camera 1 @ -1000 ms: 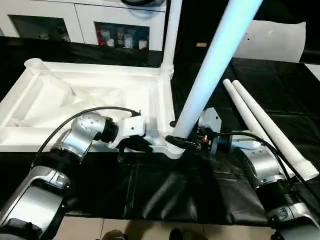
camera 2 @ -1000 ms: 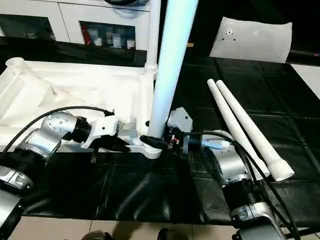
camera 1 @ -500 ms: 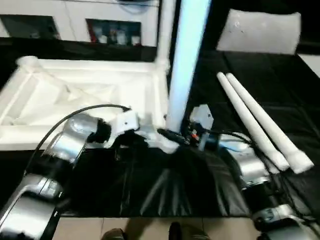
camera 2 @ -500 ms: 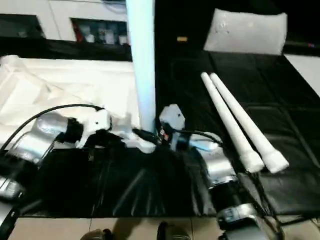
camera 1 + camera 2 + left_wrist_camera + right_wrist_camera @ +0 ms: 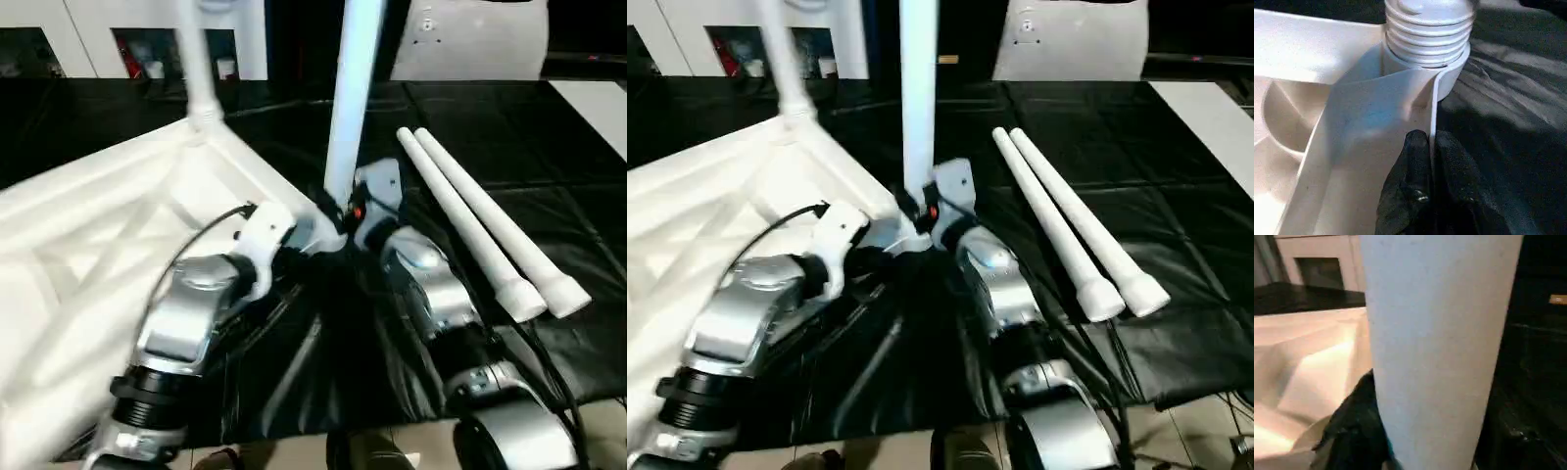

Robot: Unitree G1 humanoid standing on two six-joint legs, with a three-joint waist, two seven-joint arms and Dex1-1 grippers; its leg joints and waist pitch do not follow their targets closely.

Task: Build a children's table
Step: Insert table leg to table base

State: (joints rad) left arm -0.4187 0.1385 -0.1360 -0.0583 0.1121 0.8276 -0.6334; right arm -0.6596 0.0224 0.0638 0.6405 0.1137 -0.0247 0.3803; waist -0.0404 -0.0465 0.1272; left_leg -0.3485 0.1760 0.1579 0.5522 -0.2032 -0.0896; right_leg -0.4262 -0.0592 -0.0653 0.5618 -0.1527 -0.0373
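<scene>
The children's table lies in parts on a black cloth. Its white tabletop (image 5: 88, 245) rests underside up on the left. One leg (image 5: 196, 69) stands in the far corner socket. A second leg (image 5: 351, 108) stands nearly upright in the near corner socket (image 5: 1449, 73), where its threaded end (image 5: 1427, 34) shows. My left gripper (image 5: 1431, 139) is shut on the tabletop's thin rim beside that socket. My right gripper (image 5: 338, 213) is shut on the base of the second leg (image 5: 1440, 347); one black finger (image 5: 1356, 431) lies against it. Two loose legs (image 5: 490, 230) lie side by side to the right.
A white cabinet (image 5: 127, 39) with dark compartments runs along the back. A white pillow-like slab (image 5: 470, 44) leans at the back right. The black cloth (image 5: 294, 382) is wrinkled under my forearms and ends at the floor in front.
The head camera has moved. Against the loose legs, the tabletop has swung round, its far corner going left. The held leg has gone from leaning right to nearly upright. Both grips are unchanged.
</scene>
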